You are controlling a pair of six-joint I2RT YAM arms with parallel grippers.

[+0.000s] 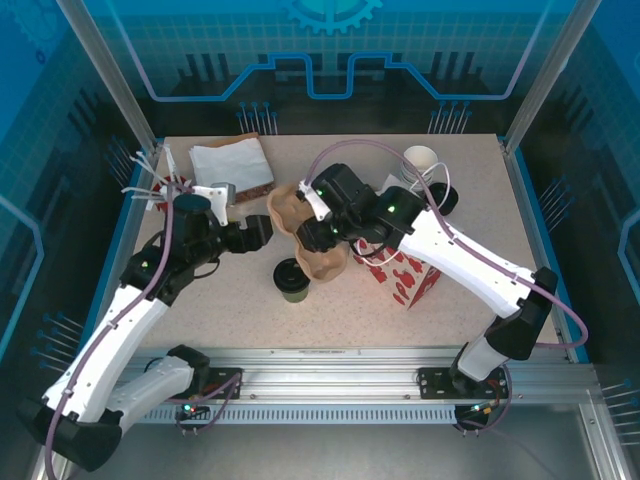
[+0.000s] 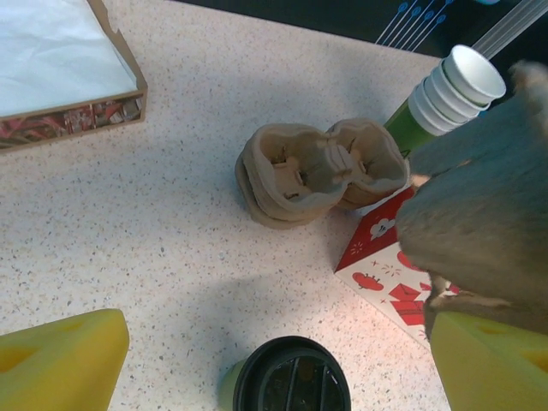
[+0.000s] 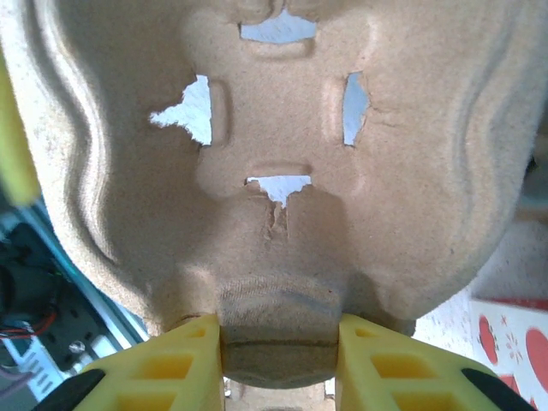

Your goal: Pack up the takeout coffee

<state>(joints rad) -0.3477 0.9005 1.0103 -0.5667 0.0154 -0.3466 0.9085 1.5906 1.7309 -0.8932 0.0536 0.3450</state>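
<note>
Coffee (image 1: 292, 281) upright, lid (image 2: 291, 384) up, axis vertical; left gripper (image 2: 274, 330) spread, right gripper (image 3: 279, 353) tight on cup carrier (image 3: 282, 128).

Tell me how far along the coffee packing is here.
Done: the coffee cup stands lidded on the table. In hand: the right gripper is shut on a cardboard cup carrier, held beside the cup; the left gripper hangs open over the cup. Left: the cup is not yet gripped or seated in the carrier.
</note>
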